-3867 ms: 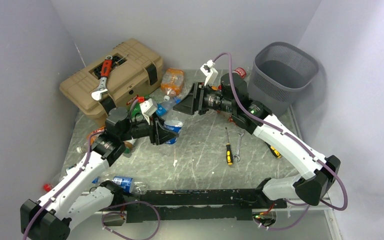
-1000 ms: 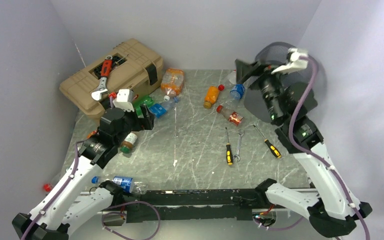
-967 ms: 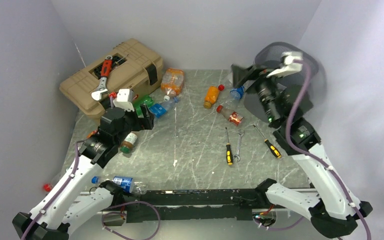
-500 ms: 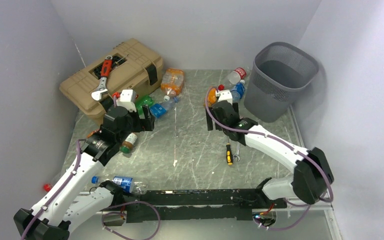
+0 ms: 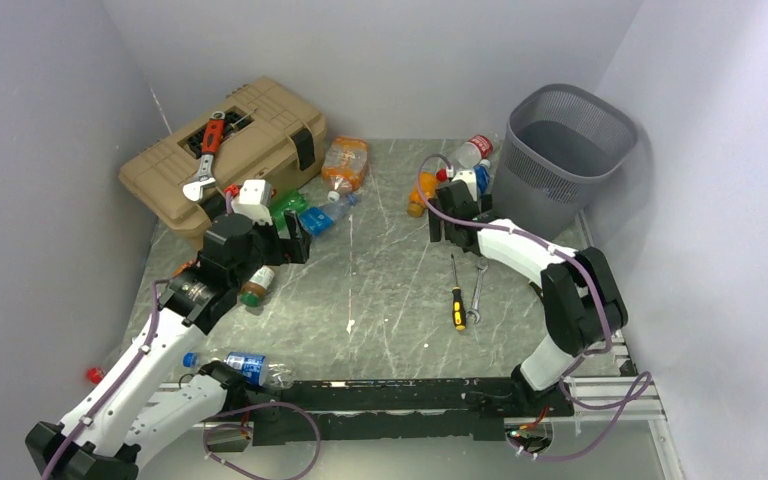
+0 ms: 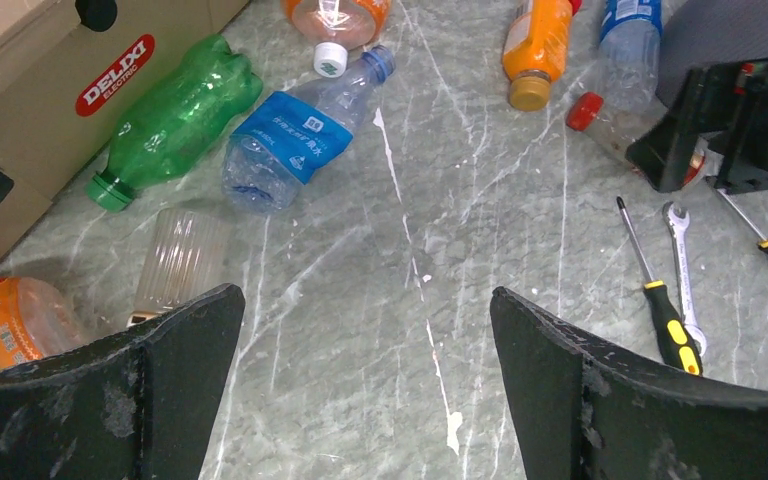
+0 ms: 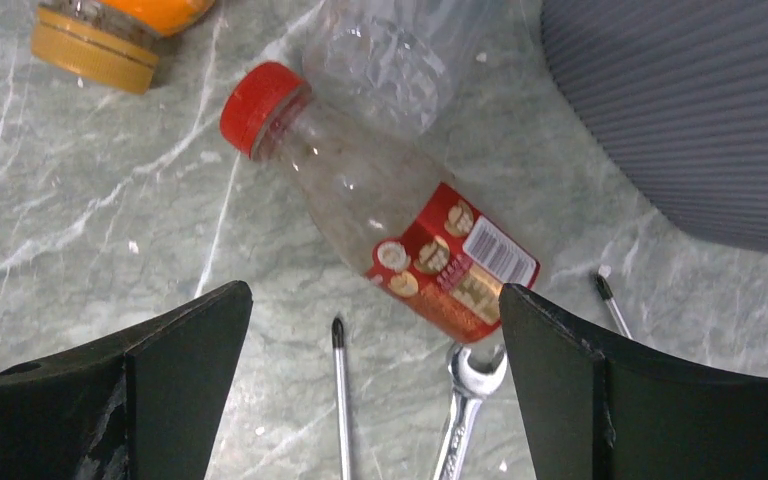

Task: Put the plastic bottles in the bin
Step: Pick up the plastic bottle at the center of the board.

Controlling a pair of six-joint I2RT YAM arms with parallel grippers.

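From above, the right gripper [image 5: 450,230] sits low over the table [image 5: 380,290], just left of the bin [image 5: 540,200]. A second ago that arm was lifted high in front of the bin's rim. Half a second ago it was already down, but further left and nearer the arm bases. The bin stands upright at the table's far right corner. The left gripper [image 5: 295,235] hovers beside the toolbox [image 5: 250,130], about where it was a second ago. Nearly four seconds ago it gripped a bottle out over the middle of the table.

From the left wrist, the jaws are spread wide with nothing between them. Ahead, a green bottle [image 6: 175,120] and a blue-labelled bottle [image 6: 290,140] lie side by side. An orange bottle [image 6: 540,40] lies further off, and a screwdriver [image 6: 660,290] and a wrench [image 6: 682,280] lie to the right.

From the right wrist, the jaws are released and wide apart. A red-capped bottle [image 7: 380,210] lies on its side on the table between them, clear of both fingers. It is outside the bin, near the bin's wall.
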